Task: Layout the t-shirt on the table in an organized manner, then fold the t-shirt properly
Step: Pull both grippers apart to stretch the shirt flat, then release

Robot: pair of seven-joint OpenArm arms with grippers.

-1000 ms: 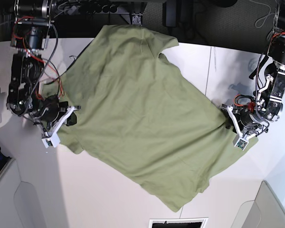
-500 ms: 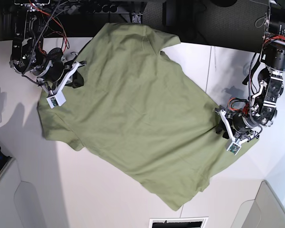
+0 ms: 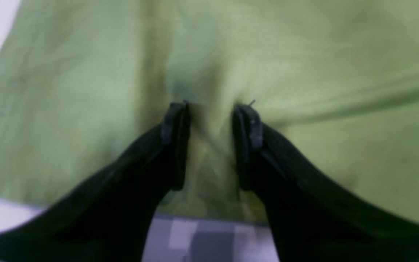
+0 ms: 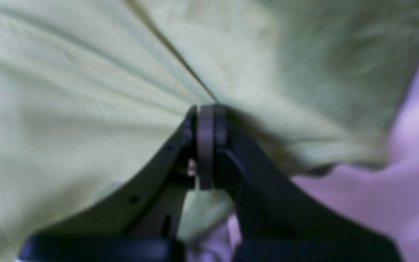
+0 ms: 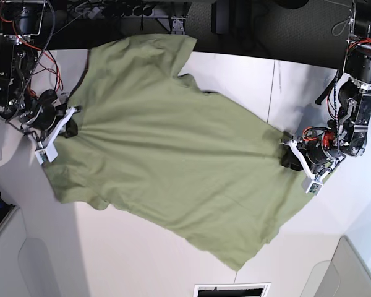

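The olive-green t-shirt (image 5: 173,161) lies spread slantwise on the white table (image 5: 142,260), and its far part reaches past the table's back edge. My right gripper (image 5: 71,120) is at the shirt's left edge. In the right wrist view it (image 4: 206,120) is shut on a pinch of the shirt (image 4: 86,91), with creases running out from it. My left gripper (image 5: 294,158) is at the shirt's right edge. In the left wrist view its black fingers (image 3: 175,142) are part open over the shirt.
A thin dark seam (image 5: 272,93) crosses the table at the right. A dark slot (image 5: 232,289) sits at the front edge. Grey panels (image 5: 25,260) stand at the lower corners. Dark equipment (image 5: 222,18) lines the back.
My right gripper has moved to the left with the shirt's edge, and the shirt's far part has shifted left. My left gripper has stayed about where it was.
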